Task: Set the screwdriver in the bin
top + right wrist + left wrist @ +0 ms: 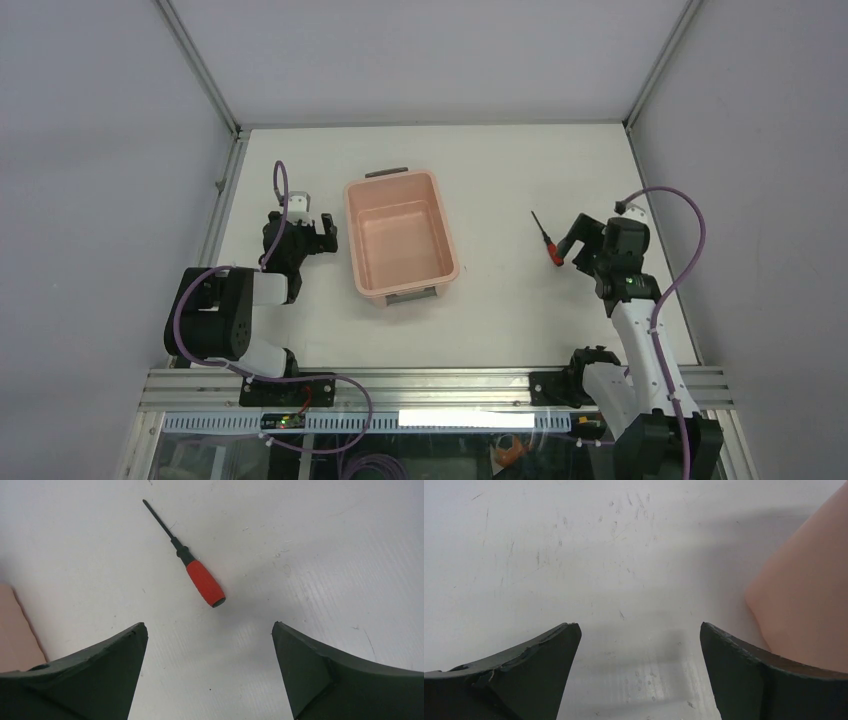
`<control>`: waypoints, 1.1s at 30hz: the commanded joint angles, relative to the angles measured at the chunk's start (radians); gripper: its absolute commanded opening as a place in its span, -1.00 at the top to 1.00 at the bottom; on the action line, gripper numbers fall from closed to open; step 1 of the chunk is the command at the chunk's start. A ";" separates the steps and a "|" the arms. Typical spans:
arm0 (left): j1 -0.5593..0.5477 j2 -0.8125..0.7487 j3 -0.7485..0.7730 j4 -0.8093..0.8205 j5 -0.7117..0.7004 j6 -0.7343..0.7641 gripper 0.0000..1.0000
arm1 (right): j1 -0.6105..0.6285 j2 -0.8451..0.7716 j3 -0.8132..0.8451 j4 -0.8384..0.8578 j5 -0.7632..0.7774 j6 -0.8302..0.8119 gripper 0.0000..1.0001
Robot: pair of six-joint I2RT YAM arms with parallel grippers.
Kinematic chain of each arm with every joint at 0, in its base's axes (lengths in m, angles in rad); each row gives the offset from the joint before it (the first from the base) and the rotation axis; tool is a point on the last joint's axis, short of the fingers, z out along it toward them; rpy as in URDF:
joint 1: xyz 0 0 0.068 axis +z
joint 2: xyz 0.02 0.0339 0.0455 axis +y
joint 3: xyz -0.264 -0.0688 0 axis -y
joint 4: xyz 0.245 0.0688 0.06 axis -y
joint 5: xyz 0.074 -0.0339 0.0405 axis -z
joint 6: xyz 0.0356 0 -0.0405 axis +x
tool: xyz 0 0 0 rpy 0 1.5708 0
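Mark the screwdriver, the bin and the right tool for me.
screwdriver [201,578]: right wrist view, on its red handle.
bin [400,240]: top external view, on its bare inner floor.
right tool [208,625]: right wrist view, midway between its open fingertips.

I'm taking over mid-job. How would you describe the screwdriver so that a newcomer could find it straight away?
On the white table, look right of the pink bin, just ahead of the open right gripper. The screwdriver lies flat there, touching nothing. Nothing else on the table is red: short red handle, thin dark shaft.
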 commanded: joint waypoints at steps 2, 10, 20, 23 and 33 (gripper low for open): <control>-0.003 0.001 0.024 0.072 -0.006 -0.018 -0.98 | -0.001 -0.034 0.076 0.057 0.139 0.044 -0.98; -0.003 0.001 0.024 0.072 -0.005 -0.018 -0.98 | -0.002 0.024 0.426 -0.030 0.106 -0.127 -0.98; -0.003 0.001 0.024 0.072 -0.006 -0.018 -0.98 | -0.002 0.658 1.262 -0.723 -0.014 -0.216 -0.98; -0.003 0.001 0.025 0.072 -0.006 -0.018 -0.98 | 0.002 0.849 1.360 -0.917 0.022 -0.213 -0.91; -0.003 0.001 0.025 0.071 -0.006 -0.018 -0.98 | 0.115 1.042 1.011 -0.725 0.063 -0.274 -0.84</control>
